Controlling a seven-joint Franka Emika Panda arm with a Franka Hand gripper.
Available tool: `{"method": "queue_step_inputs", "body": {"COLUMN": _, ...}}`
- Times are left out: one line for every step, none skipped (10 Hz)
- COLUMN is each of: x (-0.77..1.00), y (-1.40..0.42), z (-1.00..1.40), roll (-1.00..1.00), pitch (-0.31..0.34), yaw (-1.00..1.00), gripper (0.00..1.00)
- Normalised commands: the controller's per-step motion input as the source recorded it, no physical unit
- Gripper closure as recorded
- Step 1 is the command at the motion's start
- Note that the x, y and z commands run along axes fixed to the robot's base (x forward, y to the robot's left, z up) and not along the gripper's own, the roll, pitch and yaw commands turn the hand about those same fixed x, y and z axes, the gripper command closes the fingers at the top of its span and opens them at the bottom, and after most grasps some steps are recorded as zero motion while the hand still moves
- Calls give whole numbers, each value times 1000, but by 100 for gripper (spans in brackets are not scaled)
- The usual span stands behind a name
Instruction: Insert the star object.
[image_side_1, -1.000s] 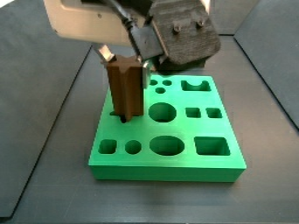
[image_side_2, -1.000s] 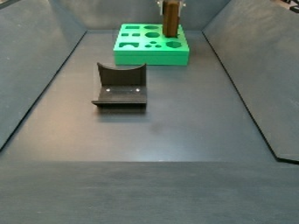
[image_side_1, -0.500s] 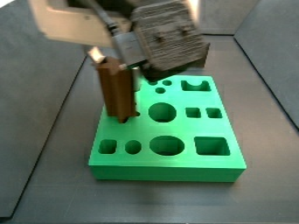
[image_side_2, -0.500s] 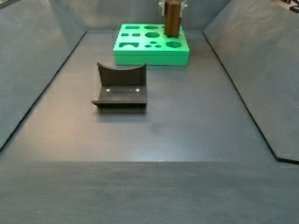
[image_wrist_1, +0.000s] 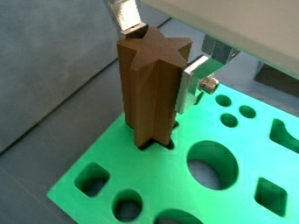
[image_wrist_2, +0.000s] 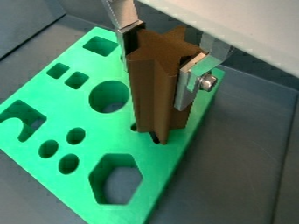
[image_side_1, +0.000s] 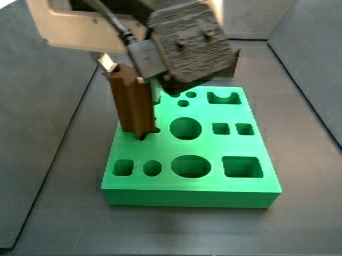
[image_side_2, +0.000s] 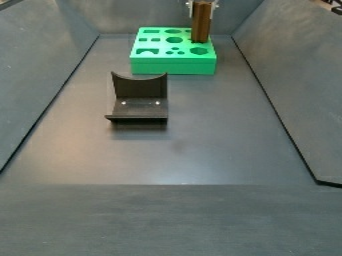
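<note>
Nearest the camera in a side view the dark worktop (image_side_2: 174, 170) is bare, then comes the fixture (image_side_2: 136, 98) left of centre, and at the far end, in the upper middle of the frame, the green board (image_side_2: 171, 55) with the star object (image_side_2: 201, 22) standing upright on its right part. In both wrist views the claw (image_wrist_1: 162, 54) holds the star object (image_wrist_2: 158, 83) near its top, one silver finger (image_wrist_1: 195, 80) flat against a ridged side and the other at the opposite side, while the peg's foot sits at the mouth of a star-shaped hole in the green board (image_wrist_2: 70, 114), seemingly not yet entered. To finish well, the peg should probably stay vertical, its ridges matched to the hole's points, and be pressed straight down without twisting, since a slight tilt could jam it. In a side view the arm reaches down from the upper left, the claw (image_side_1: 134, 68) pointing downward over the board's left rear part.
</note>
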Motion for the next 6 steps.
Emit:
{"method": "queue_step_inputs", "body": {"x": 346, "y": -129, "z": -674, "roll": 1, "pitch": 21, "yaw": -74, "gripper": 100}}
{"method": "queue_step_inputs", "body": {"x": 277, "y": -80, "z": -823, "roll": 54, "pitch": 16, "yaw": -23, "gripper": 100}}
{"method": "queue_step_inputs", "body": {"x": 240, "y": 0, "z": -869, "roll": 150, "pitch": 64, "yaw": -6, "gripper": 100}}
{"method": "queue_step_inputs", "body": {"x": -37, "y": 163, "z": -694, "roll": 143, "pitch": 91, "yaw": -243, "gripper": 100}}
{"method": "queue_step_inputs", "body": {"x": -340, "y": 177, "z": -466, "roll": 141, "pitch": 51, "yaw": -286, "gripper": 100}}
{"method": "queue_step_inputs", "body": {"x": -374, "y": 120, "z": -423, "roll": 141, "pitch": 36, "yaw": -286, "gripper": 100}}
